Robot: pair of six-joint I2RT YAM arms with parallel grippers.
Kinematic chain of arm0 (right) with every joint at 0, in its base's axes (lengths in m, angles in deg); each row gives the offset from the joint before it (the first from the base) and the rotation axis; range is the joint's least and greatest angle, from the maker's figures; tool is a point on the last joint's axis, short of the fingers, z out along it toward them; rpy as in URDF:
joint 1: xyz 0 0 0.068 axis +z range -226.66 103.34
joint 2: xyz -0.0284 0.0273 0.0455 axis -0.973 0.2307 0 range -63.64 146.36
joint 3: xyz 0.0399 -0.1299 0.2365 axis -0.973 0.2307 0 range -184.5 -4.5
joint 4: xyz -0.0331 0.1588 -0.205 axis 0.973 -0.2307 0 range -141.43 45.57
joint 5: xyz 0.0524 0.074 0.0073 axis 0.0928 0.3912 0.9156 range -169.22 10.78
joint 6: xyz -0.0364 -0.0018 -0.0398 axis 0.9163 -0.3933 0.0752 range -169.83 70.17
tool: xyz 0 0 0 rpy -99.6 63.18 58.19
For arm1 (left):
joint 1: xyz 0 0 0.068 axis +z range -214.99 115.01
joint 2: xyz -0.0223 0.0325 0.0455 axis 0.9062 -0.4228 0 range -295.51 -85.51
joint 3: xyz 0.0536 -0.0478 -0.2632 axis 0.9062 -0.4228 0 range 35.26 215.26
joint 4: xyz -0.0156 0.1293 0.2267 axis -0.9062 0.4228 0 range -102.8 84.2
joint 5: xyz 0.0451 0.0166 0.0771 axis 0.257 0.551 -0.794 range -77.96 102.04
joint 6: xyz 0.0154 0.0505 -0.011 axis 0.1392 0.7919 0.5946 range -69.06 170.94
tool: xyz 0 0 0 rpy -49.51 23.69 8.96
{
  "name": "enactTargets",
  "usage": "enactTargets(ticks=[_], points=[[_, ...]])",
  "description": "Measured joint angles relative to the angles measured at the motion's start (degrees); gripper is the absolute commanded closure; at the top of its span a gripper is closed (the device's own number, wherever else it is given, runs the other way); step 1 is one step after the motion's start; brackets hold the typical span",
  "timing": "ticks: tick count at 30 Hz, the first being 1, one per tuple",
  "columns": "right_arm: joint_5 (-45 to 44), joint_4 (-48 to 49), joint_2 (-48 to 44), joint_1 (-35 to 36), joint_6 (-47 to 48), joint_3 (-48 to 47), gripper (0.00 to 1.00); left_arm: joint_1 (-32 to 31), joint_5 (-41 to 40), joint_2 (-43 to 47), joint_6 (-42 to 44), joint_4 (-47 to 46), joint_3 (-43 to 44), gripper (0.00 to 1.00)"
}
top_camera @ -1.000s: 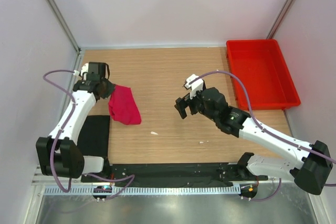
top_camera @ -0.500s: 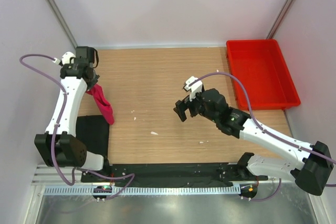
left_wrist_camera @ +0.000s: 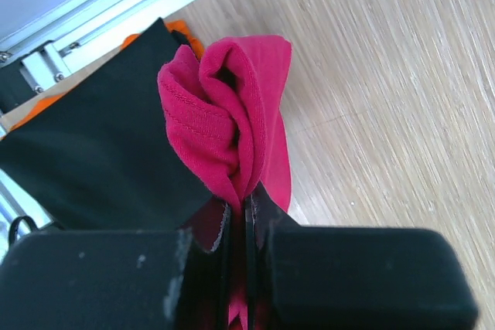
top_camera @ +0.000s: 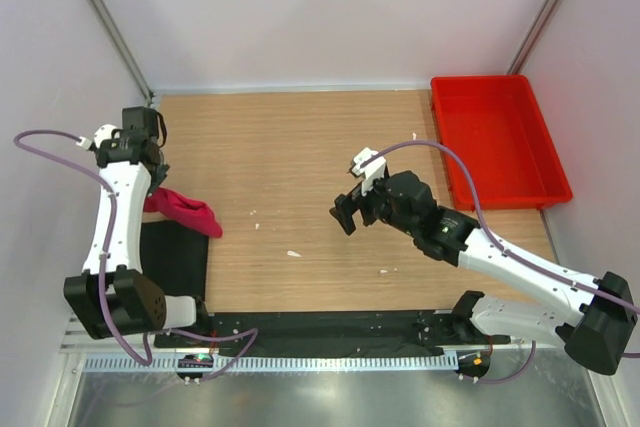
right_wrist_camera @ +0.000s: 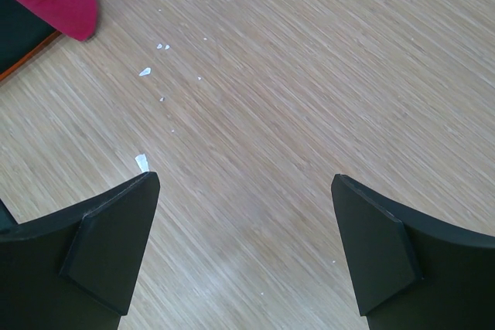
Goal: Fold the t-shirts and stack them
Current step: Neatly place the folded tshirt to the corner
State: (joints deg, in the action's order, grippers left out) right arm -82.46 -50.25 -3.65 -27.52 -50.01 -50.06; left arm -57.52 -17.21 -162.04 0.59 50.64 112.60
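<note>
Crimson t-shirt (left_wrist_camera: 232, 106) pinched tight in my left pincer (left_wrist_camera: 246, 218), held over black t-shirt (left_wrist_camera: 93, 144) edge, likely for stacking; right pincer (right_wrist_camera: 244, 191) agape, empty.

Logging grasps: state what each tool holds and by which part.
The left tool pinches the crimson-pink t-shirt by a bunched fold; the right tool is open, holding nothing.

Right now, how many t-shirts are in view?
3. The crimson-pink t-shirt is bunched in the shut left gripper at the table's left side, overlapping the black t-shirt lying flat near the front-left corner. An orange one shows at the edges under the black one, though the left arm hides some of that corner.
</note>
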Motion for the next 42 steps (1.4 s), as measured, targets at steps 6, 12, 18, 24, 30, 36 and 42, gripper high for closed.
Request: enactTargets(ticks=[6, 12, 18, 24, 30, 36, 42], points=[[0.24, -0.09, 0.00, 0.92, 0.00, 0.46, 0.00, 3.10, -0.07, 2.45, 2.93, -0.09, -1.42, 1.00], [0.42, -0.09, 0.02, 1.70, 0.00, 0.48, 0.00, 6.43, -0.52, 4.00, 5.88, -0.33, -3.52, 1.00], [0.42, -0.15, 0.04, 2.16, 0.00, 0.48, 0.00, 7.08, -0.81, 4.72, 7.82, -0.90, -4.81, 1.00], [0.42, -0.42, 0.04, 2.16, 0.00, 0.48, 0.00, 8.17, -1.27, 4.98, 9.53, -1.05, -5.84, 1.00], [0.42, -1.22, 0.04, 2.19, 0.00, 0.48, 0.00, 8.41, -3.37, 5.07, 10.08, -0.66, -5.86, 1.00], [0.42, -1.57, 0.04, 2.36, 0.00, 0.48, 0.00, 9.11, -4.61, 7.15, 7.34, 0.07, -9.27, 1.00], [0.42, -1.64, 0.00, 2.51, 0.00, 0.94, 0.00, 9.70, -8.13, 8.37, 1.90, 3.39, -13.07, 1.00]])
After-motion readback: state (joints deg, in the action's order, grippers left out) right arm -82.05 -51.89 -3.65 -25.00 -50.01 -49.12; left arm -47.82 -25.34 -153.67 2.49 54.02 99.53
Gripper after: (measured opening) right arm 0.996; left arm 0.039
